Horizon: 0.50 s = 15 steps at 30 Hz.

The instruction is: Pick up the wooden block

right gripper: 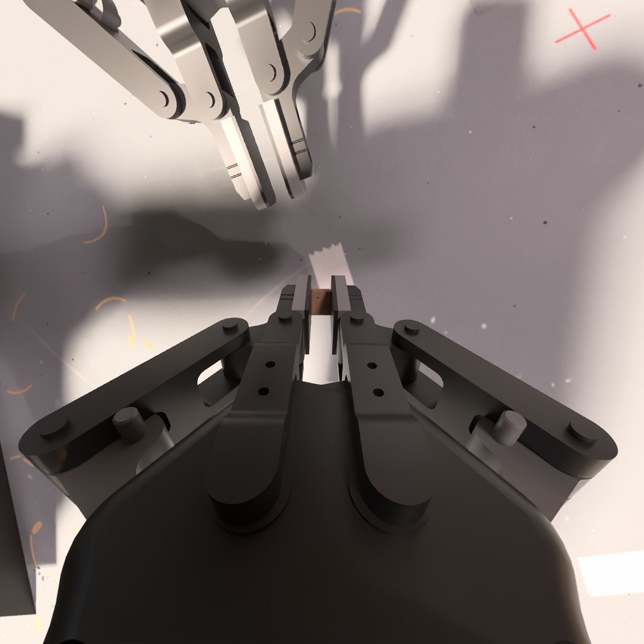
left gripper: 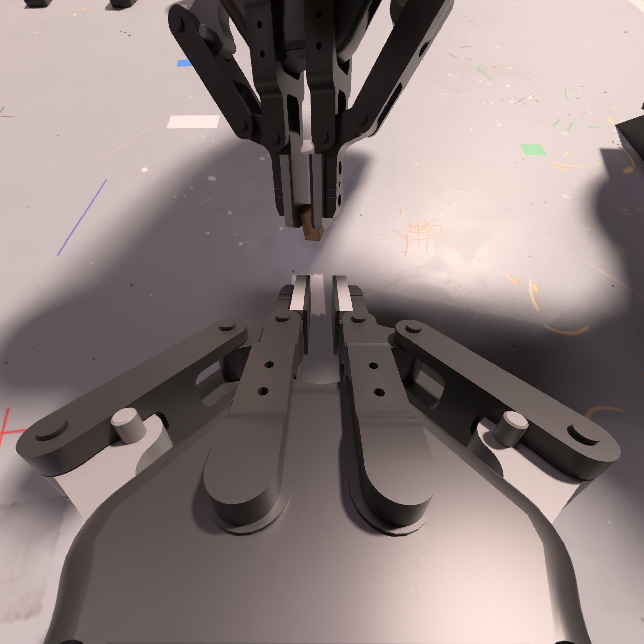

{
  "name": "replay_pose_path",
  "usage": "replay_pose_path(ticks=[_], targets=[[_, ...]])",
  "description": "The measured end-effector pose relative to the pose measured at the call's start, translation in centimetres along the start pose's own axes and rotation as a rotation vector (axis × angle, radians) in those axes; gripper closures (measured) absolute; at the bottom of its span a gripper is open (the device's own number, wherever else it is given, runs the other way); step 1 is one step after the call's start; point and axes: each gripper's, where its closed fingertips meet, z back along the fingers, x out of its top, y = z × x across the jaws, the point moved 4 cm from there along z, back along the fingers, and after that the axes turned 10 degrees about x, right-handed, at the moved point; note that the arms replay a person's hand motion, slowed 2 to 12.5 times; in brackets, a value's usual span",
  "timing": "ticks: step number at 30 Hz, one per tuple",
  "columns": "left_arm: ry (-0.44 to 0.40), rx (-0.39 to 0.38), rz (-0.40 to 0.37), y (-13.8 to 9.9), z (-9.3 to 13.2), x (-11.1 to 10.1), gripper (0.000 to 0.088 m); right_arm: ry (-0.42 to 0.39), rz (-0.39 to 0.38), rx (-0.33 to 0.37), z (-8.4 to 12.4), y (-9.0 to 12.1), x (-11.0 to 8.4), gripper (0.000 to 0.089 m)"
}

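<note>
The small brown wooden block (right gripper: 320, 302) is clamped between the pads of my right gripper (right gripper: 320, 278), held above the grey table. In the left wrist view the same block (left gripper: 312, 231) sticks out below the right gripper (left gripper: 308, 224), which points down just ahead. My left gripper (left gripper: 320, 278) is empty, its fingers parted by a narrow gap, a short way from the block. In the right wrist view the left gripper (right gripper: 280, 198) hangs opposite, tips towards the block and apart from it.
A white tape strip (right gripper: 329, 261) lies on the table under the grippers. More tape patches lie around: white (left gripper: 193, 122), blue (left gripper: 184, 63), green (left gripper: 532, 149). A dark box (left gripper: 630, 139) stands at the right edge. A red cross (right gripper: 582, 29) marks the table.
</note>
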Motion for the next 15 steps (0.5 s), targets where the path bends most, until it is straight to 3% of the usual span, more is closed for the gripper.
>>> replay_pose_path(ticks=[15], targets=[[0.014, 0.007, -0.008, -0.10, 0.00, -0.15, 0.0767, -0.041, -0.015, -0.019, -0.76, 0.69, 0.42, 0.0795]])
